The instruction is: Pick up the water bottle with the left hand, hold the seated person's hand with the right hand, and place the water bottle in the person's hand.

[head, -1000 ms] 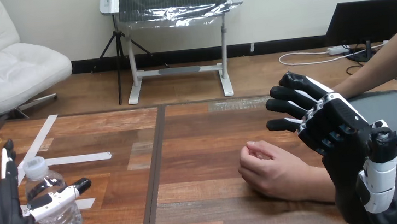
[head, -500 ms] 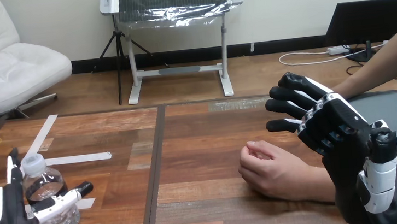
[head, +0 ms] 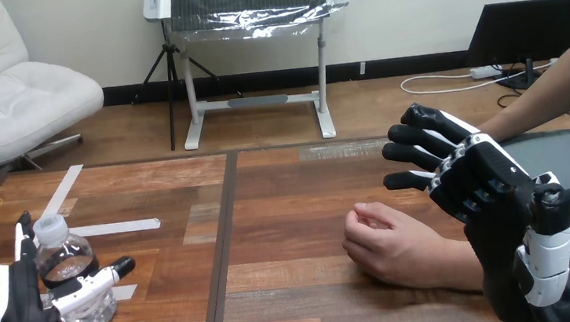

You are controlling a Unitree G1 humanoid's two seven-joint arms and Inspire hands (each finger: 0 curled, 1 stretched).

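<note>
Water bottle [head: 73, 288] is standing near upright at the table's [head: 286, 208] left front, cap [head: 49, 225] uppermost and its long axis leaning slightly left, with the left hand [head: 18, 309] gripping it, thumb [head: 92, 282] lying across its front and dark fingers showing through the plastic behind. White tape strips [head: 111, 227] are lying just beyond it, and a dark seam [head: 223, 246] is running between it and the person's hand [head: 388, 244], which is resting loosely curled on the wood. Right hand [head: 499, 203] is hovering over that wrist, fingers half bent and loose, holding nothing.
</note>
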